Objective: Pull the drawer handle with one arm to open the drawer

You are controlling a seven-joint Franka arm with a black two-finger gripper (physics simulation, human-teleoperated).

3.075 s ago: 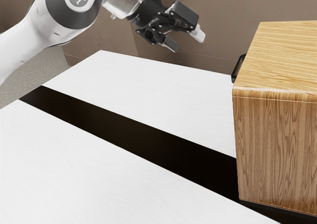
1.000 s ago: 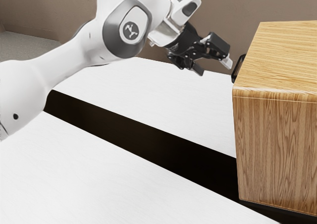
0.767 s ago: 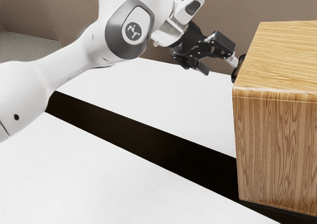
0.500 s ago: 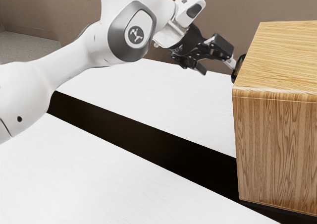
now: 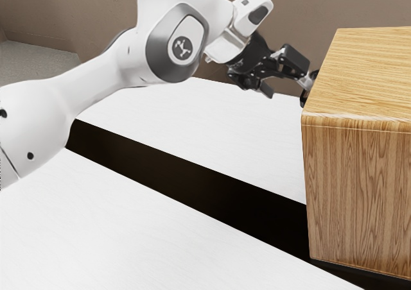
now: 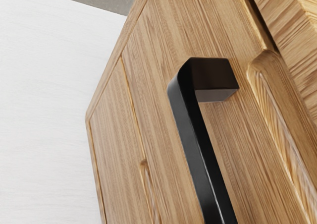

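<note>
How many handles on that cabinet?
1: a black bar handle on the wooden cabinet's front face. Some of its other faces are hidden, so there may be more.

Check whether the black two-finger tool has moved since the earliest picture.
Yes. The black two-finger tool has moved toward the exterior view's right and lower, from well short of the light oak cabinet to just beside its black bar handle.

White table (image 5: 192, 126), black band (image 5: 192, 181) across it, lies below the gripper (image 5: 290, 85); a cabinet (image 5: 359, 187) stands on it just ahead.
</note>
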